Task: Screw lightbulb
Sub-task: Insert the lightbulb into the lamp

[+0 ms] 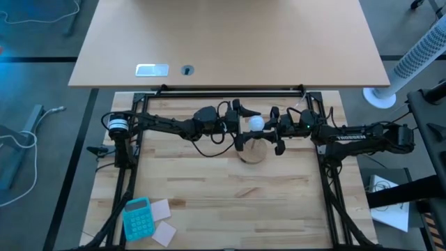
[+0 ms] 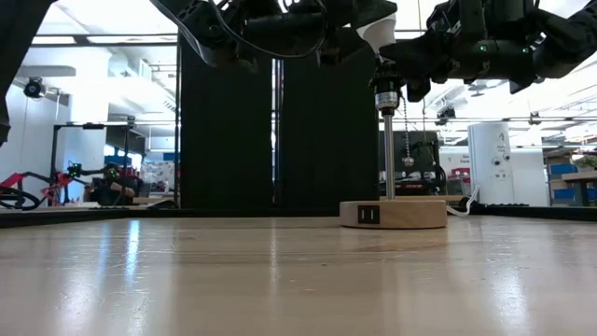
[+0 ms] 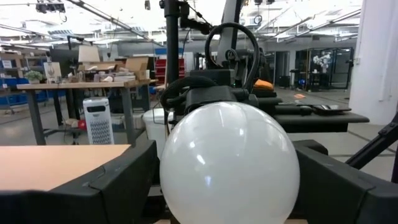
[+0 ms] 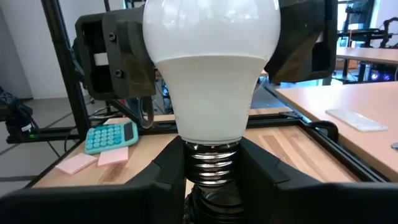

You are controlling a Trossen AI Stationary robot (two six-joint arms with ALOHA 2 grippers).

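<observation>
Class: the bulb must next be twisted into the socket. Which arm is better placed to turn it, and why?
Left. The left gripper brackets the lightbulb globe, fingers beside it. The right gripper is shut lower down, steadying the bulb's screw base.
</observation>
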